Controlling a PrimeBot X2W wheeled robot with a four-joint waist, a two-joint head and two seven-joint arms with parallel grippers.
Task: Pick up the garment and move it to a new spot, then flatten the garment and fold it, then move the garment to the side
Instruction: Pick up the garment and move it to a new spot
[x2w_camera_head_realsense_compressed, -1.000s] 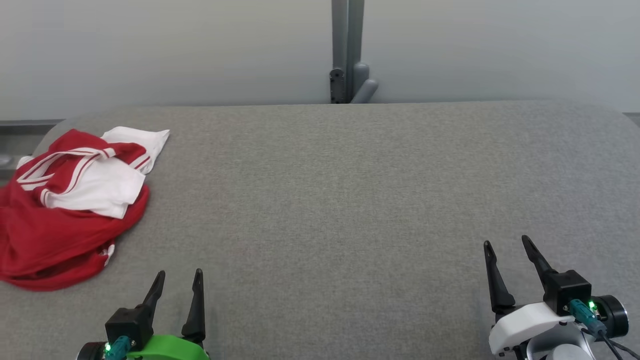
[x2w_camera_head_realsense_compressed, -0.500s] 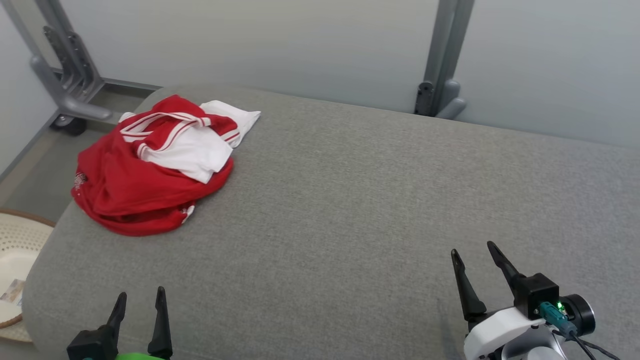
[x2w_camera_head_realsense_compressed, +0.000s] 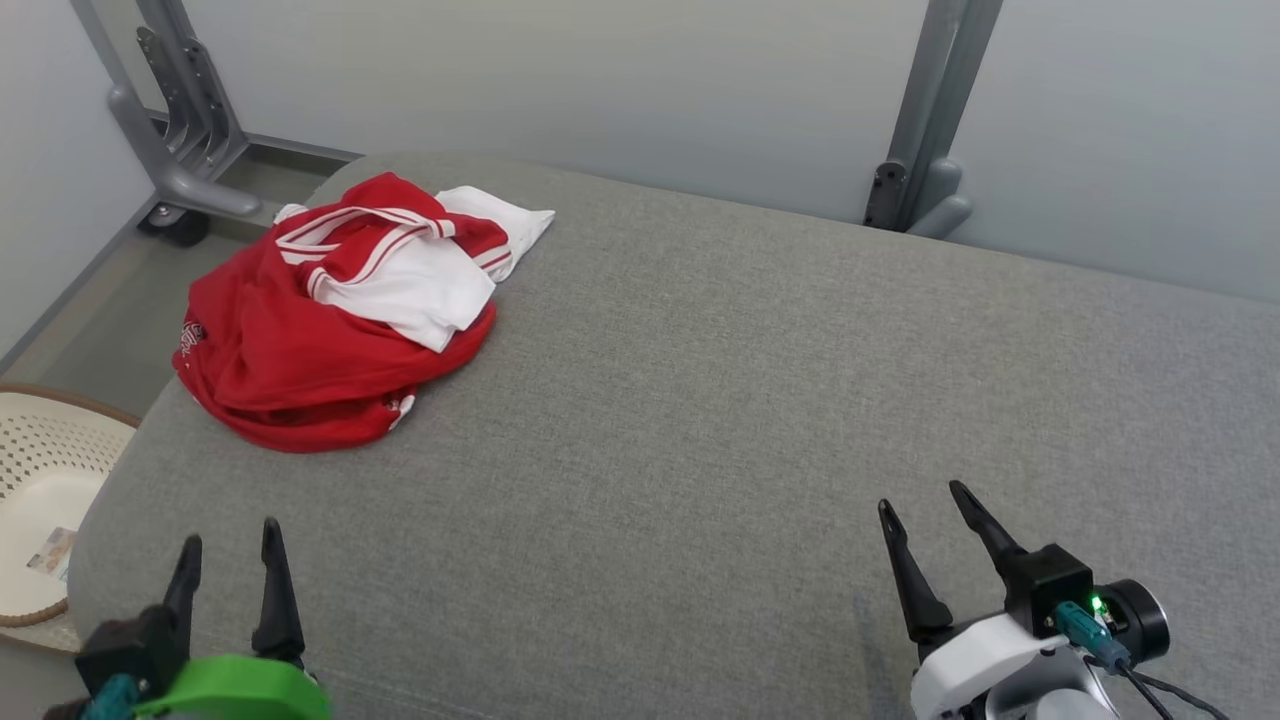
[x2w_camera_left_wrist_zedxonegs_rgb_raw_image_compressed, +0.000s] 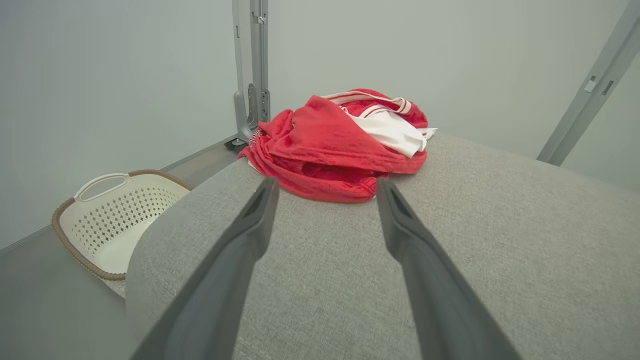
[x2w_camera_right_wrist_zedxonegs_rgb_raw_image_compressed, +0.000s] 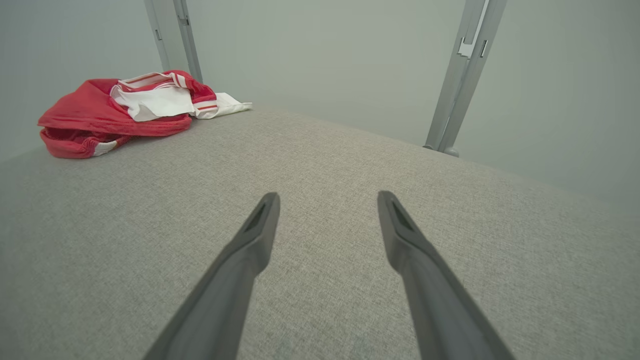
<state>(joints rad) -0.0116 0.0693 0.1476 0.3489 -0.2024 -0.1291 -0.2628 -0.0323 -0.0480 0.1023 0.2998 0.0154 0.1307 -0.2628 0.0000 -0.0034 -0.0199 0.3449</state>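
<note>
Jaws spread, garment (x2w_camera_head_realsense_compressed: 300, 360) crumpled, basket (x2w_camera_head_realsense_compressed: 70, 440) cut off

No legible text; small white print (x2w_camera_head_realsense_compressed: 190, 337) on red garment (x2w_camera_head_realsense_compressed: 300, 370) too blurred.

The left gripper (x2w_camera_head_realsense_compressed: 229, 532) sits at about 7 o'clock in the head view. Its two dark fingers are spread apart and point close to 12 o'clock, rising from a black block on a green wrist cover (x2w_camera_head_realsense_compressed: 240, 690). The right gripper (x2w_camera_head_realsense_compressed: 920, 497) sits at about 5 o'clock, its fingers likewise parted and leaning toward 11 o'clock, above a white wrist cover (x2w_camera_head_realsense_compressed: 985, 655) with a small green light at its 2 o'clock side. In the wrist views, the left fingers (x2w_camera_left_wrist_zedxonegs_rgb_raw_image_compressed: 230, 260) and right fingers (x2w_camera_right_wrist_zedxonegs_rgb_raw_image_compressed: 430, 295) each form a wide V.
</note>
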